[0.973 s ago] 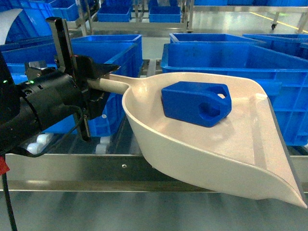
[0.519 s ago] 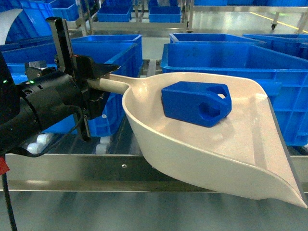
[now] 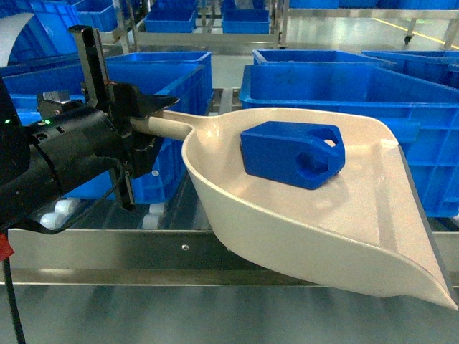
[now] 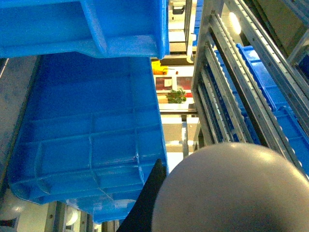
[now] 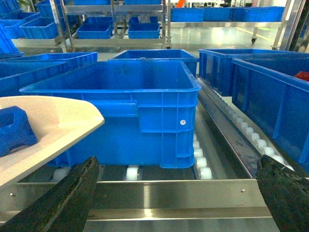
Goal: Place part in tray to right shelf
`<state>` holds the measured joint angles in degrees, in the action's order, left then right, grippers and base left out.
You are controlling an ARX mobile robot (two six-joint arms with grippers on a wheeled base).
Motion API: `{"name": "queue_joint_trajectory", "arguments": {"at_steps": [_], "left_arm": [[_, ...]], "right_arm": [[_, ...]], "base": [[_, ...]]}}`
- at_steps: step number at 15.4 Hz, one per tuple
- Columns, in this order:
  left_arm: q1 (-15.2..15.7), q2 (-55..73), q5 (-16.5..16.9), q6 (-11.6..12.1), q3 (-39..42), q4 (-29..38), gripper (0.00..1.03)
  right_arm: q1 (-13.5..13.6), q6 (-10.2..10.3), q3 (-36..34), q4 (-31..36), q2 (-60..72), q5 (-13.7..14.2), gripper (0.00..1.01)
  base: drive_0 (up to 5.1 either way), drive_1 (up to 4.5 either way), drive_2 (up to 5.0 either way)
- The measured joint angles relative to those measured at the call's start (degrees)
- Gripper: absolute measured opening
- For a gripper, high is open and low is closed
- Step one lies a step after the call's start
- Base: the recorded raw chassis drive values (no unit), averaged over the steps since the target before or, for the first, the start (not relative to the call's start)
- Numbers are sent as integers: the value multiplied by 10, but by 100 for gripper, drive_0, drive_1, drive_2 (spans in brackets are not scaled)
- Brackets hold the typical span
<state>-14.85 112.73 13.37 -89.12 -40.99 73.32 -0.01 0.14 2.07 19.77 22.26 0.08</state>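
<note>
The part (image 3: 292, 154) lies inside the tray (image 3: 344, 236), near its back wall, with a round hole facing the lip. The left gripper (image 3: 147, 122) is clamped on the tray's handle (image 3: 161, 126) and holds the tray over the front rail (image 3: 107, 254) of the right shelf (image 5: 231, 130), before a blue crate (image 3: 373, 93). The right gripper (image 5: 176, 193) stands wide open and holds nothing, its fingers (image 5: 63, 198) low before the rail.
</note>
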Motion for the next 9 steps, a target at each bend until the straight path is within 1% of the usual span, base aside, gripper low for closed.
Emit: {"name": "queue_joint_trajectory", "arguments": {"at_steps": [9], "left_arm": [[0, 0, 0, 0, 0, 0, 13]], "right_arm": [[0, 0, 0, 0, 0, 0, 98]], "base": [[0, 0, 0]]}}
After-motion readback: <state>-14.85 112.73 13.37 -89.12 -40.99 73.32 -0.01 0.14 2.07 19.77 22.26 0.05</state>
